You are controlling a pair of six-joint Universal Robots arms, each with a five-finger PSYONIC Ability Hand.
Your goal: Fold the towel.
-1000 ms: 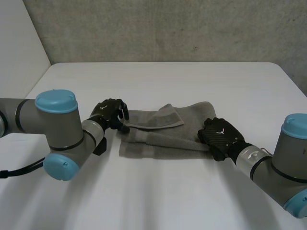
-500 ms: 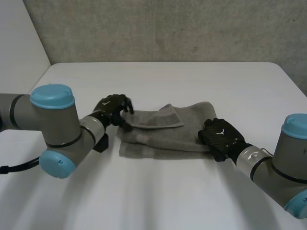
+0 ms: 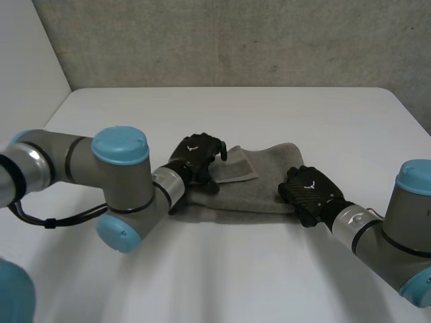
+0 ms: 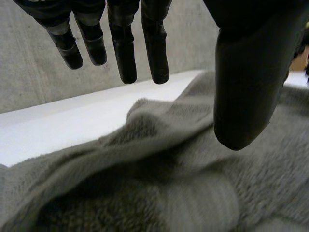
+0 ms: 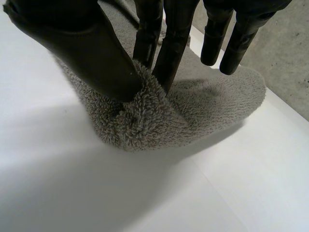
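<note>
The left hand hangs wide over the towel, fingers straight and thumb apart, nothing between them. In its wrist view the left hand is just above the grey pile of the towel and does not grip it. Half a second ago it was at the towel's 9 o'clock edge. It has since travelled inward to about the middle, next to where one layer lies folded over. Its left arm has swung in with it and now covers the towel's corner at 8 o'clock.

The right hand has not moved. It sits at the towel's 4 o'clock corner, and in its wrist view the right hand pinches a bunch of the towel between thumb and fingers, the corner puckered up off the table.

The towel lies rumpled near the middle of the table. Bare white surface runs from its far edge at 12 o'clock to the grey wall, and more lies open at 6 o'clock between the arms.
</note>
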